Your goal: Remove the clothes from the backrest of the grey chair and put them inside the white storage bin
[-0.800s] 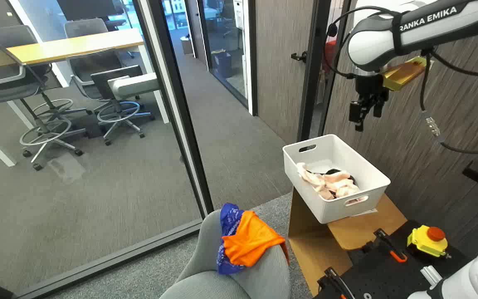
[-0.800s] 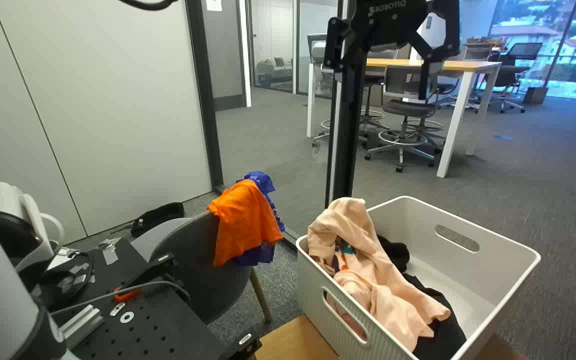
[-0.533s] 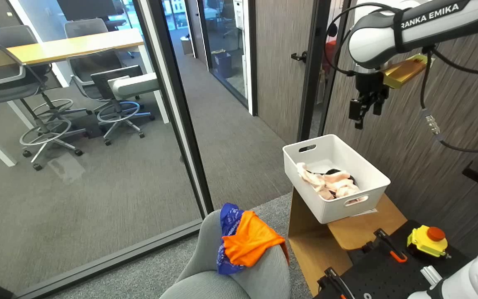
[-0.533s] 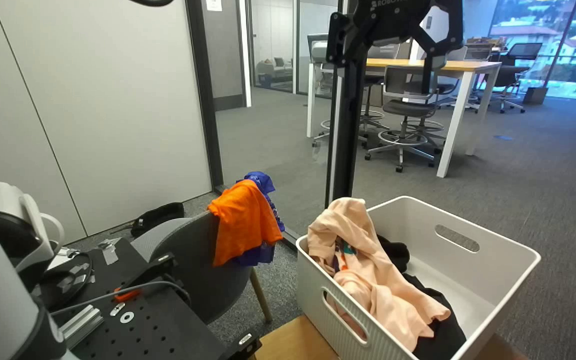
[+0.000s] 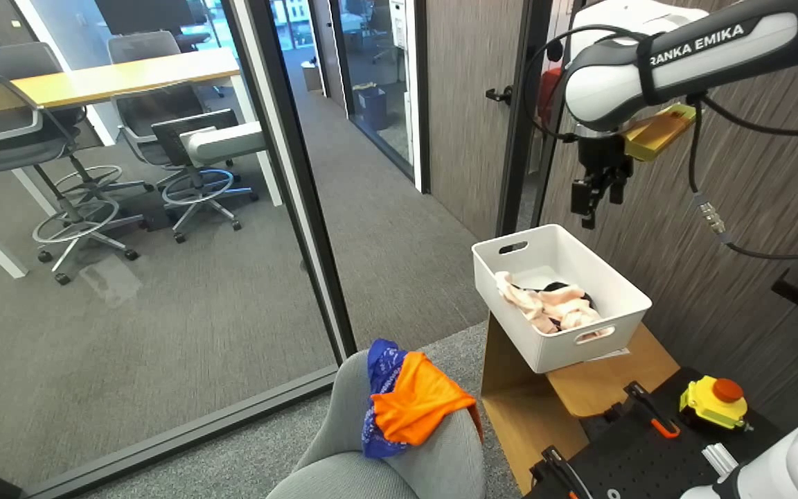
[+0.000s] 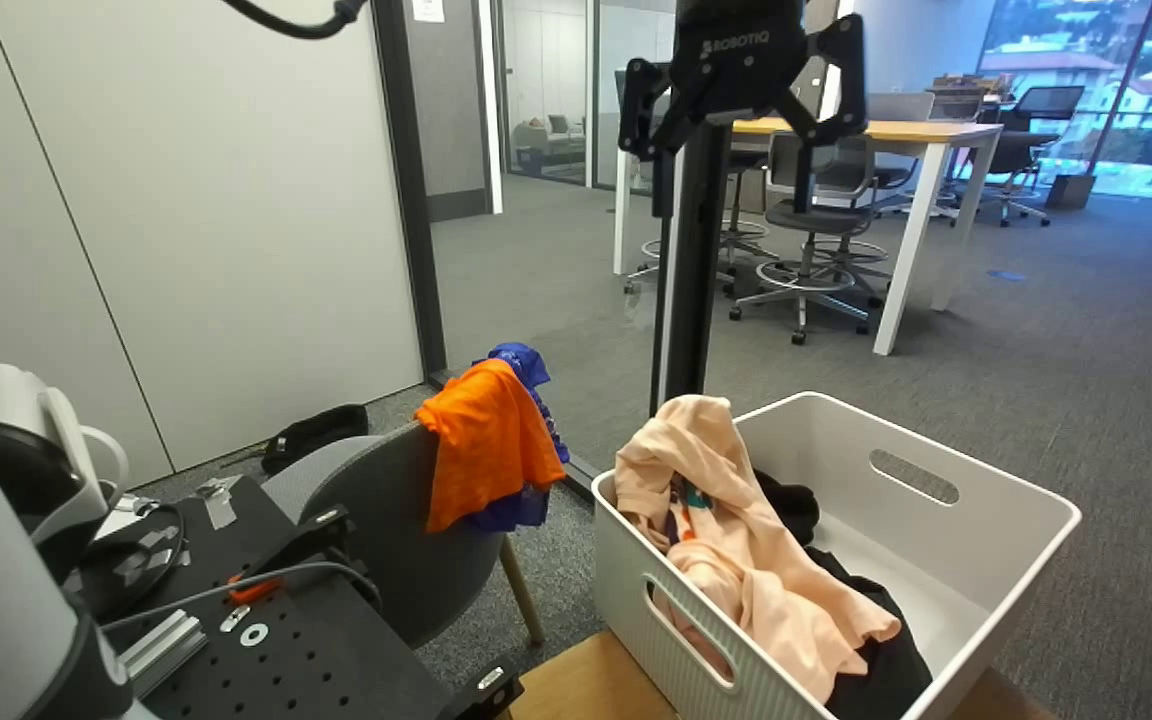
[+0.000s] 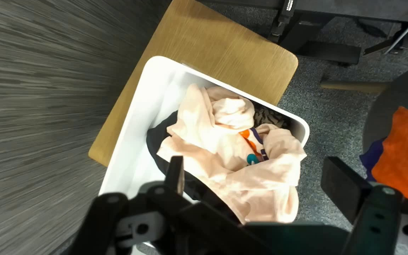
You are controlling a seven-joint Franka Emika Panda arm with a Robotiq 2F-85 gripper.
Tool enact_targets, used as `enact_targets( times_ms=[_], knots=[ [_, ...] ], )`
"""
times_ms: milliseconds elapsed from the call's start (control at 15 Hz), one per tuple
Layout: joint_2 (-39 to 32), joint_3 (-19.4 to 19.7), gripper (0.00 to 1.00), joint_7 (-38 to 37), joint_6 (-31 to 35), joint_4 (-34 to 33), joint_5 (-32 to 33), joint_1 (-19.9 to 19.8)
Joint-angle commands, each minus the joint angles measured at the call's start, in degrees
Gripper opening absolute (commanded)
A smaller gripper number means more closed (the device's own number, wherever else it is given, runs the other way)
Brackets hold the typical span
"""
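An orange cloth (image 5: 420, 402) and a blue patterned cloth (image 5: 384, 365) hang over the backrest of the grey chair (image 5: 349, 398). Both cloths also show in an exterior view, orange (image 6: 491, 440) and blue (image 6: 518, 362), and at the right edge of the wrist view, orange (image 7: 402, 156) and blue (image 7: 372, 157). The white bin (image 6: 636, 570) holds a peach garment (image 6: 726, 520) and black clothing (image 6: 881, 610); part of the peach garment rests against the rim. My gripper (image 6: 733, 198) is open and empty above the bin, as the wrist view (image 7: 259, 177) shows.
The bin stands on a wooden stand (image 5: 614, 384) beside a dark wood-grain wall (image 5: 738, 208). A black perforated table (image 6: 316, 640) with clamps and a yellow-red stop button (image 5: 714, 402) is near the robot base. A glass partition (image 5: 163, 333) stands behind the chair.
The gripper first rises slightly, then moves left and down in both exterior views. It stays open. The cloths, chair and bin have not moved.
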State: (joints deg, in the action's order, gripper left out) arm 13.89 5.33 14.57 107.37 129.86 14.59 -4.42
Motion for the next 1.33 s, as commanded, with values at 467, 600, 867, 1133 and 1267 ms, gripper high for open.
enact_targets(
  times_ms=[467, 600, 867, 1133, 1267],
  knots=[
    [-7.65, -9.49, 1.0, 5.02, 8.98, 3.71, -1.21, 10.48],
    [-8.86, -11.28, 1.0, 7.33, 13.11, 5.8, -1.81, 12.39],
    [-11.21, -15.82, 1.0, 9.09, 22.65, 10.44, -0.85, 16.46],
    [-13.32, -19.67, 1.0, 12.54, 29.18, 13.09, 0.27, 19.64],
    [-14.44, -20.99, 1.0, 14.65, 32.31, 13.83, 1.48, 20.61]
  ],
)
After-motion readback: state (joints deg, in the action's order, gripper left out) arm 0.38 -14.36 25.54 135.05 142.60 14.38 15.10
